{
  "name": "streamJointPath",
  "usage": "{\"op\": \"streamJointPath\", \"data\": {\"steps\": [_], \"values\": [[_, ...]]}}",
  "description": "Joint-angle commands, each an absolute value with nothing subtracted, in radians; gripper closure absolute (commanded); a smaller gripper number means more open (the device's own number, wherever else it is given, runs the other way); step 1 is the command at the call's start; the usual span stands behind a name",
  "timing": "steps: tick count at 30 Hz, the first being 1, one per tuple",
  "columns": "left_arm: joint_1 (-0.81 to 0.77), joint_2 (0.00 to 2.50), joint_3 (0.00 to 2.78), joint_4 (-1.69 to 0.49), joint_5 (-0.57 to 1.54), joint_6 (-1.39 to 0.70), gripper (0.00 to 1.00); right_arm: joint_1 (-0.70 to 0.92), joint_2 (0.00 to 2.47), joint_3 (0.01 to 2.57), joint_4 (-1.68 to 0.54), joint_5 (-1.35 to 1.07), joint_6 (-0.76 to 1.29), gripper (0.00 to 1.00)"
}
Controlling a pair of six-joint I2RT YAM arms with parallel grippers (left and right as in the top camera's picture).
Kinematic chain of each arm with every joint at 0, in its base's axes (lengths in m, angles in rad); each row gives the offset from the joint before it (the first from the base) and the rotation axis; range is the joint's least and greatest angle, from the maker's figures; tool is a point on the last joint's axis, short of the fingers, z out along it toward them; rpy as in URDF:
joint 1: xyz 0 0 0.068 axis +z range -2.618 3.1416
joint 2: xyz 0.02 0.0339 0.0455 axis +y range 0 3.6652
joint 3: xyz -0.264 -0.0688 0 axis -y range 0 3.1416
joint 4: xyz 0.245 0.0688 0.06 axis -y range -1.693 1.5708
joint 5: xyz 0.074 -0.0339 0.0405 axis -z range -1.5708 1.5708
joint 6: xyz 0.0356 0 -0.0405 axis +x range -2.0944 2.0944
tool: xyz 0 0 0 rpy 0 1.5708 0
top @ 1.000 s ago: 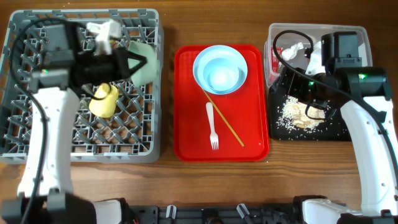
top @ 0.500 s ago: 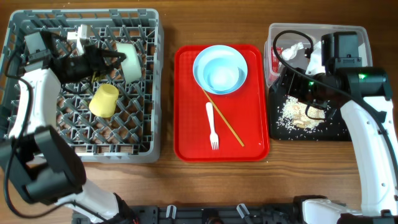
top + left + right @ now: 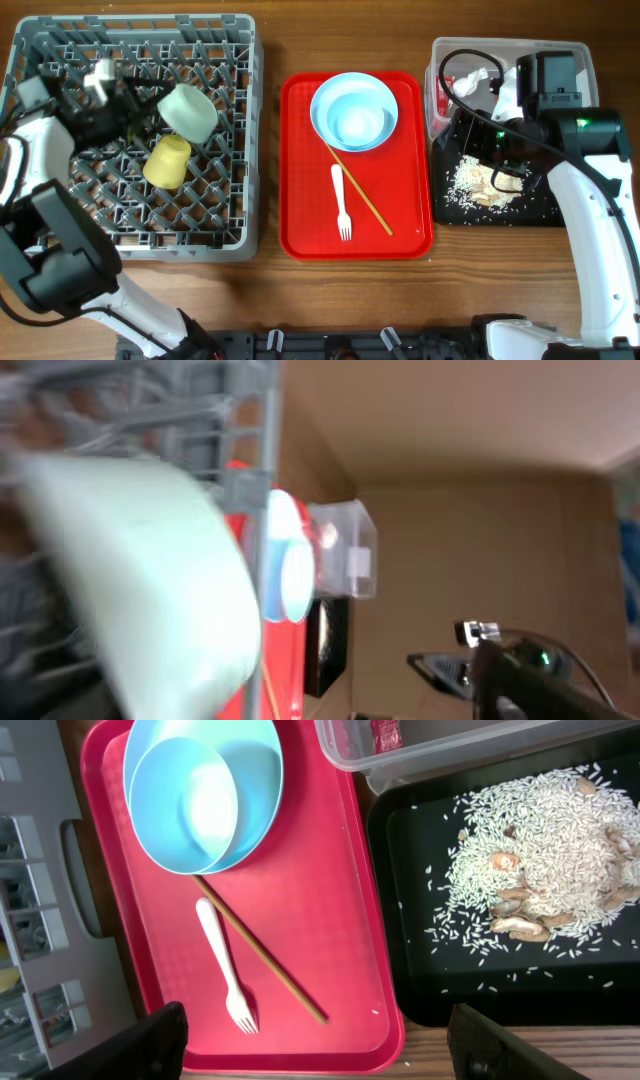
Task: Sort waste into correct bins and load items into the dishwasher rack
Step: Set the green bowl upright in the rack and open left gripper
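The pale green bowl (image 3: 188,110) lies tilted in the grey dishwasher rack (image 3: 60,232), above the yellow-green cup (image 3: 167,160). My left gripper (image 3: 138,102) is open just left of the bowl, which fills the left wrist view as a blur (image 3: 140,580). On the red tray (image 3: 300,215) sit the blue plate (image 3: 380,98) holding the blue bowl (image 3: 357,124), the white fork (image 3: 342,203) and a chopstick (image 3: 362,192). My right gripper (image 3: 325,1050) hangs open and empty above the tray's right edge. Rice scraps (image 3: 540,850) lie in the black tray (image 3: 545,215).
The clear tub (image 3: 440,55) at the back right holds a crumpled tissue (image 3: 482,78) and a red wrapper (image 3: 385,732). The right arm and its cable hang over both bins. Bare wood shows between rack, red tray and bins.
My left gripper let go of the green bowl and drew back to the left; the bowl tipped down into the rack. The right arm has stayed still.
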State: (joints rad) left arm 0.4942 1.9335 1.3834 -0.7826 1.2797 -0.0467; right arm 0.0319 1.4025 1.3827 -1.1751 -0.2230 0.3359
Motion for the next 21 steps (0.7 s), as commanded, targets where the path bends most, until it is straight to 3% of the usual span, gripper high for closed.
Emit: {"op": "streamJointPath", "data": {"steps": [1,13,17,21], "values": [[0.573,1.924,1.401,-0.821,1.142,-0.033,0.00,0.028,1.401,1.386,-1.180,-0.203,0.342,0.16],[0.667,1.721,1.401,-0.847,1.097,-0.034,0.00,0.028,1.401,1.386,-1.176,-0.202,0.340,0.16],[0.574,1.628,1.401,-0.855,1.024,-0.034,0.00,0.028,1.401,1.386,-1.177,-0.189,0.354,0.16],[0.391,1.549,1.401,-0.853,0.796,-0.035,0.00,0.028,1.401,1.386,-1.195,-0.075,0.449,0.14]]}}
